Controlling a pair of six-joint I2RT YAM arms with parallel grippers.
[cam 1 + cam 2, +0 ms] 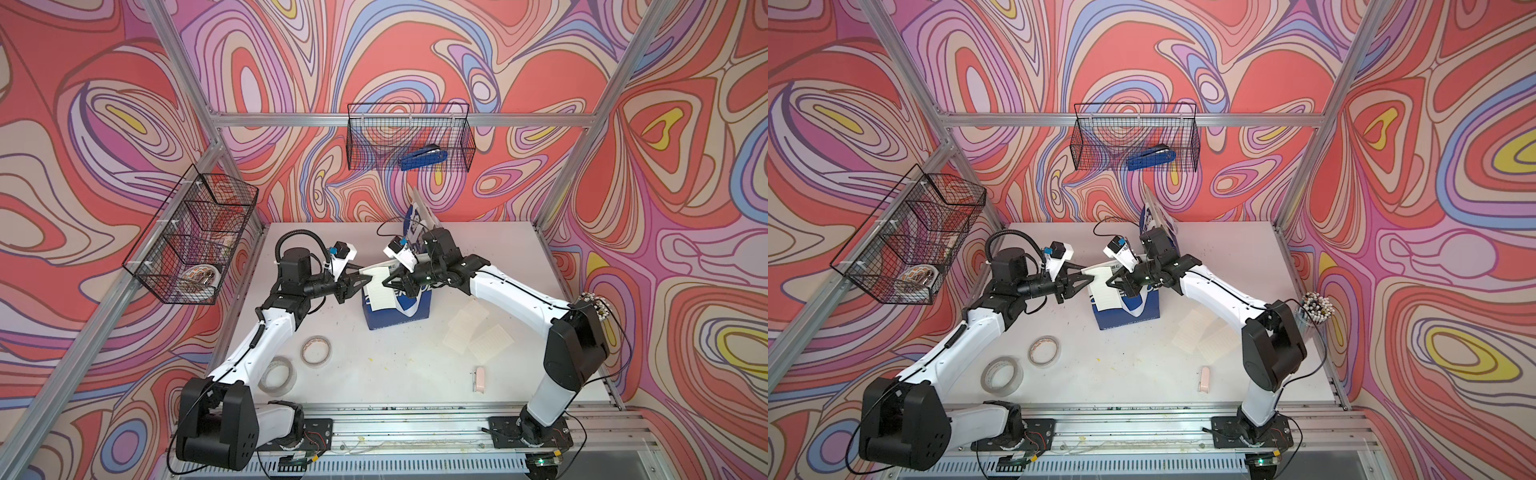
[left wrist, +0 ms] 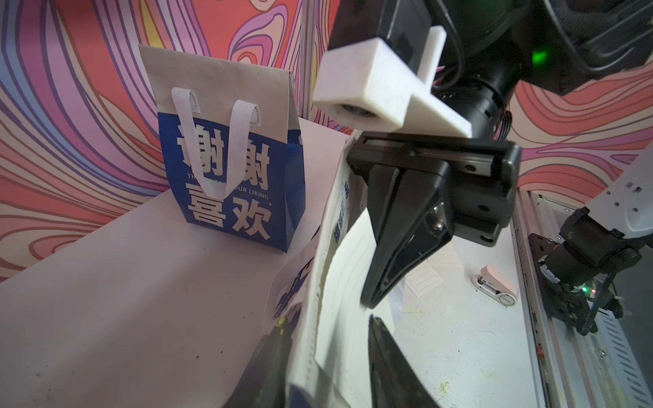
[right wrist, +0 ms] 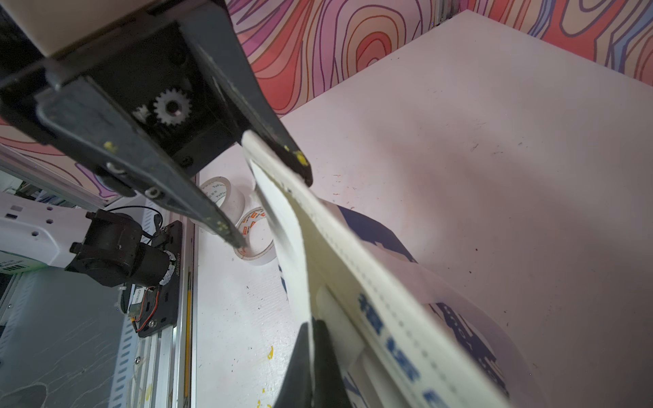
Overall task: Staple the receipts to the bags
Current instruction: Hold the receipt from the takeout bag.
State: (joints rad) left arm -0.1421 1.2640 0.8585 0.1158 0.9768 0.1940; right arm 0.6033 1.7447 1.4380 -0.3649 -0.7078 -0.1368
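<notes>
The bag with Latin lettering (image 1: 409, 318) stands mid-table, and a white receipt (image 1: 379, 293) lies against its upper face. My right gripper (image 1: 384, 281) is shut on the receipt's edge; the wrist view shows its tips (image 3: 311, 319) pinched on the sheet. My left gripper (image 1: 368, 279) is open, its fingers (image 2: 385, 353) on either side of the bag's white rim (image 2: 314, 318) and the receipt (image 2: 346, 282). The bag with Chinese characters (image 2: 229, 176) stands upright near the back wall (image 1: 415, 220). Loose receipts (image 1: 490, 343) lie flat at the right.
A pink stapler (image 1: 479, 379) lies near the front right. Two tape rolls (image 1: 316, 350) (image 1: 277, 376) lie front left. A blue stapler (image 1: 424, 160) sits in the wire basket (image 1: 409, 110) on the back wall. Another wire basket (image 1: 166, 232) hangs at the left.
</notes>
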